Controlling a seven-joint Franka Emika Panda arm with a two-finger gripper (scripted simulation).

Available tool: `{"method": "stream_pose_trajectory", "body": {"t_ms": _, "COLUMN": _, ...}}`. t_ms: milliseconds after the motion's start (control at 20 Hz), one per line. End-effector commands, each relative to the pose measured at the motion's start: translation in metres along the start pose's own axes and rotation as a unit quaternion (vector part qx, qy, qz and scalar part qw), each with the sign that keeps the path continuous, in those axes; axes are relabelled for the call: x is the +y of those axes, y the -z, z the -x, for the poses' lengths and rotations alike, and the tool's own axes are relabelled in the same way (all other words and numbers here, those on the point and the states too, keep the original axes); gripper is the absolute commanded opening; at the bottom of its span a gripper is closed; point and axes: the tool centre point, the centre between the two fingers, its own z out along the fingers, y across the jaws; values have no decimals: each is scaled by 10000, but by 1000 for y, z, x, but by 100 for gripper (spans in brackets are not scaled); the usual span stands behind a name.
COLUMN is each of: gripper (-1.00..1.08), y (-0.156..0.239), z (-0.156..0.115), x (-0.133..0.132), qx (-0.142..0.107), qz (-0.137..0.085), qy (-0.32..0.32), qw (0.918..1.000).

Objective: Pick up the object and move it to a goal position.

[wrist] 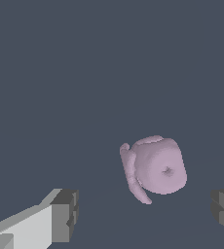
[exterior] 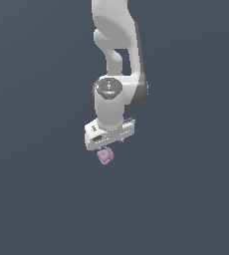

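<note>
The object (exterior: pixel 105 156) is a tiny pale lilac-pink knobbly blob, sitting just under the white hand of the arm in the exterior view. In the wrist view the object (wrist: pixel 155 168) looks rounded with a curved flap on one side, and it lies between the two dark fingertips (wrist: pixel 65 215) without touching either. My gripper (wrist: pixel 145 211) is open, its fingers spread wide to both sides of the blob. In the exterior view the gripper (exterior: pixel 106 148) hangs right above the blob, its fingers mostly hidden behind the hand.
A flat, dark grey-blue surface (exterior: pixel 47 199) fills both views. The white arm (exterior: pixel 116 40) rises to the upper edge of the exterior view.
</note>
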Motion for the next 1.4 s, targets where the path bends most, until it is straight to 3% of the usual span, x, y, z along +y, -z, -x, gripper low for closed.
{"method": "stream_pose_trajectory", "body": {"t_ms": 0, "gripper": 100, "y": -8, "z": 1, "x": 7, "qx": 5, "qz": -4, "qy": 290, "qw": 9996}}
{"method": "stream_pose_trajectory", "body": {"t_ms": 600, "gripper": 100, "y": -33, "z": 6, "x": 25, "qx": 27, "qz": -21, "qy": 1138, "qw": 9935}}
{"method": "stream_pose_trajectory", "body": {"t_ms": 1050, "gripper": 100, "y": -38, "z": 7, "x": 27, "qx": 29, "qz": -24, "qy": 1222, "qw": 9925}}
{"method": "stream_pose_trajectory", "body": {"t_ms": 1350, "gripper": 100, "y": -61, "z": 7, "x": 27, "qx": 30, "qz": -24, "qy": 1234, "qw": 9924}}
